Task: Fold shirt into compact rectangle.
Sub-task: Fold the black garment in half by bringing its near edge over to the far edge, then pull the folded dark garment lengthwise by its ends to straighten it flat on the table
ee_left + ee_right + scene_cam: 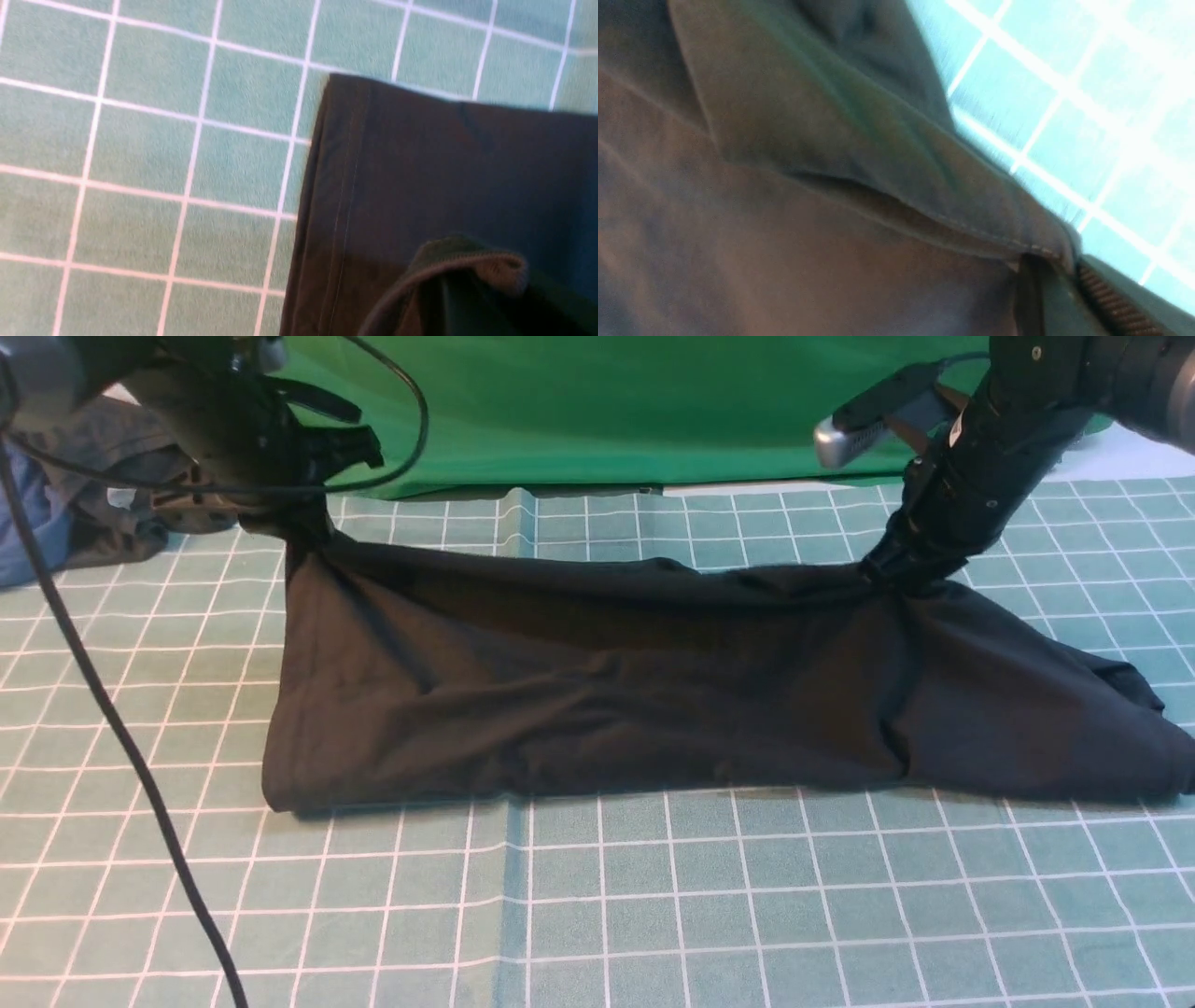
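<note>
You have two black robot grippers (308, 513) (910, 565), one large black cotton shirt (597, 709), one green surface with a white grid (597, 896), and one green cloth backdrop (635, 411).

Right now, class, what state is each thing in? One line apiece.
Shirt: partly folded, far edge raised at both grips
Left gripper: shut on the shirt
Right gripper: shut on the shirt
Blue garment: crumpled

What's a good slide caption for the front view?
Both grippers pinching the black shirt above a gridded cloth.
</note>
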Motion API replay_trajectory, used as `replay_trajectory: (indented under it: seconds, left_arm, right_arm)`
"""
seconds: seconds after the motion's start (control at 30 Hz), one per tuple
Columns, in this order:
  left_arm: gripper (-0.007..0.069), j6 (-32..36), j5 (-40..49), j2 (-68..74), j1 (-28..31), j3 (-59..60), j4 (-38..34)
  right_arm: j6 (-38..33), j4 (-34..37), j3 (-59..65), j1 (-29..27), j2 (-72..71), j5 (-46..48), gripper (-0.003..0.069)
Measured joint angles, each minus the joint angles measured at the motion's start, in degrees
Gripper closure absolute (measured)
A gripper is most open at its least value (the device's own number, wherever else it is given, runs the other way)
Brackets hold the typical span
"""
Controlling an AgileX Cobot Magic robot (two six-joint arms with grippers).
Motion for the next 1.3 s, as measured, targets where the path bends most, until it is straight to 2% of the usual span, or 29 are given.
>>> replay_trajectory:
  seconds: [0.37, 0.47, 0.57, 0.63, 0.67, 0.73, 0.8, 0.87, 0.93, 0.97, 1.03, 1.07, 1.1, 1.17, 1.3]
  left_arm:
    - [0.0610, -1.0, -6.1, 3.9, 0.4, 0.0, -0.1]
    - [0.0594, -1.0, -7.5, 4.0, 0.4, 0.0, 0.0]
    - [0.0512, -1.6, -9.4, 4.1, 0.4, 0.0, 0.4]
    - [0.0470, -1.7, -9.7, 4.1, 0.4, -0.1, 0.6]
    - [0.0410, -2.0, -9.1, 4.1, 0.5, -0.6, 1.2]
    - [0.0363, -2.0, -8.0, 4.2, 0.5, -1.3, 2.2]
    - [0.0284, -2.0, -3.4, 4.2, 0.7, -4.0, 4.7]
    - [0.0264, -1.5, 0.4, 4.2, 0.8, -6.5, 4.7]
    - [0.0284, 1.2, 5.7, 4.1, 0.9, -8.6, 1.2]
    - [0.0333, 4.6, 8.2, 3.7, 0.3, -9.3, -2.9]
    - [0.0403, 7.7, 10.5, 3.5, -1.4, -9.6, -6.3]
    - [0.0488, 9.6, 11.2, 3.4, -3.5, -9.7, -8.0]
    - [0.0521, 10.3, 11.5, 3.5, -5.2, -9.8, -8.3]
    - [0.0586, 11.4, 11.6, 4.1, -9.4, -9.8, -8.4]
    - [0.0619, 12.0, 9.8, 7.7, -17.1, -9.8, -7.7]
  right_arm:
    - [3.2, 0.0, 0.0, 0.0, 2.2, -5.3, 0.0603]
    - [3.5, -0.1, 0.0, 0.0, 3.2, -7.7, 0.0554]
    - [5.7, -0.2, 0.0, 0.0, 3.5, -11.9, 0.0417]
    - [6.2, -0.2, 0.0, 0.0, 3.5, -13.0, 0.0371]
    - [6.4, -0.3, 0.0, 0.0, 3.5, -13.5, 0.0326]
    - [6.5, -0.5, 0.0, 0.0, 3.5, -13.2, 0.0305]
    - [6.6, -3.1, 0.0, 0.0, 2.9, -10.3, 0.0302]
    - [7.0, -4.7, -0.1, 0.0, 1.9, -7.2, 0.0321]
    - [7.6, -5.5, -0.1, 0.0, -0.2, -3.4, 0.0379]
    - [7.7, -5.5, -0.2, 0.0, -1.8, -1.5, 0.0431]
    - [7.9, -5.5, -0.5, 0.0, -4.1, 0.1, 0.0519]
    - [7.9, -5.4, -0.6, 0.1, -5.7, 0.5, 0.0566]
    - [7.9, -5.2, -0.6, 0.1, -6.7, 0.6, 0.0592]
    - [7.9, -4.7, -0.7, 0.1, -8.7, 0.9, 0.0625]
    - [7.9, -4.6, -0.7, 0.0, -9.9, 1.5, 0.0641]
